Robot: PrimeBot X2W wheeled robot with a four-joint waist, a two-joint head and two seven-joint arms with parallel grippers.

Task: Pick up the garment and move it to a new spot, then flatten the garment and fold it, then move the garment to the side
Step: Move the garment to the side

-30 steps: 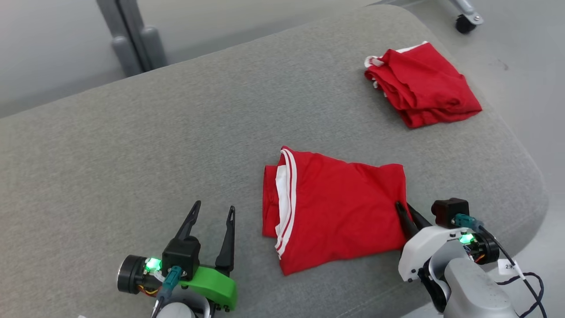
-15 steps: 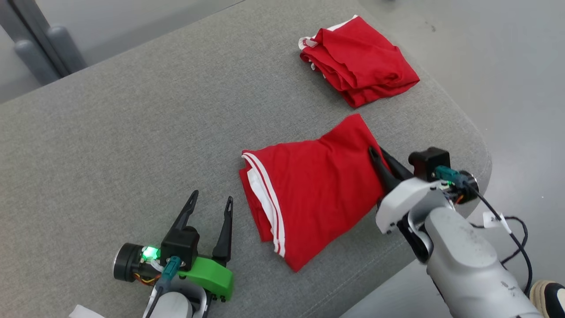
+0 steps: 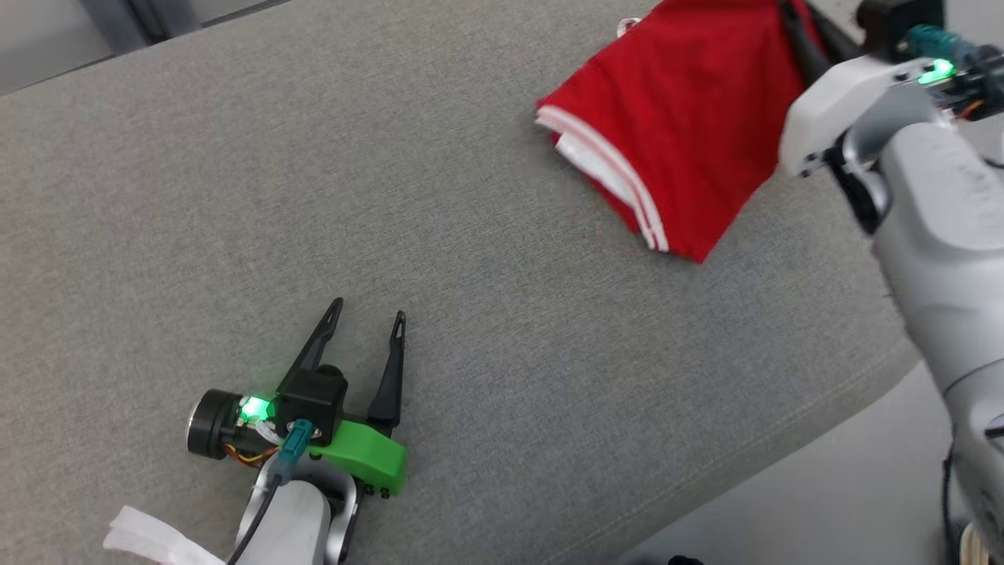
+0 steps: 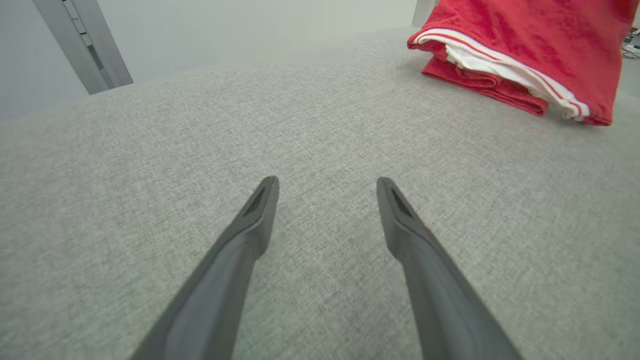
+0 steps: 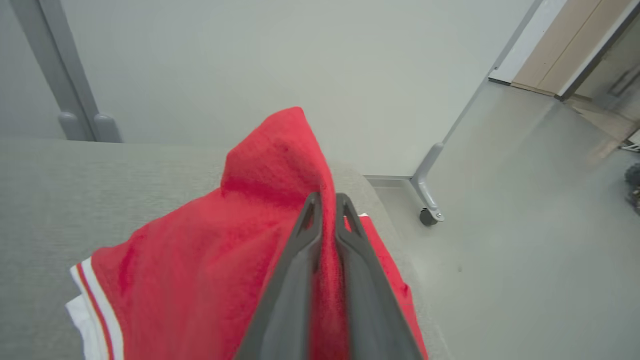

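Right gripper [image 5: 327, 200] is clamped narrow on the red garment [image 3: 690, 133]. In the right wrist view a ridge of cloth is pinched between the two fingers and peaks just above the tips.

The garment sits in the upper right of the head view, folded, with its white-striped edge facing lower left. The pinched end is raised. In the left wrist view, upper right, the striped end rests on the grey cushion [image 3: 471, 314] with its layers stacked, white lining between red. Cannot tell how much of the far end is off the surface.

Left gripper [image 3: 369, 309] is in the lower left of the head view, fingers spread wide, holding nothing. It is low over bare cushion and well apart from the garment. Cannot tell if the fingers touch the cushion. Green light is on at its wrist, and a white tag [image 3: 149, 541] hangs by the forearm at the bottom edge.

The right forearm [image 3: 933, 220] runs down the right edge of the head view, out past the cushion's rounded edge.

Right wrist view background: a grey upright [image 5: 80, 125] at the left, and a caster wheel [image 5: 427, 217] on the floor to the right.
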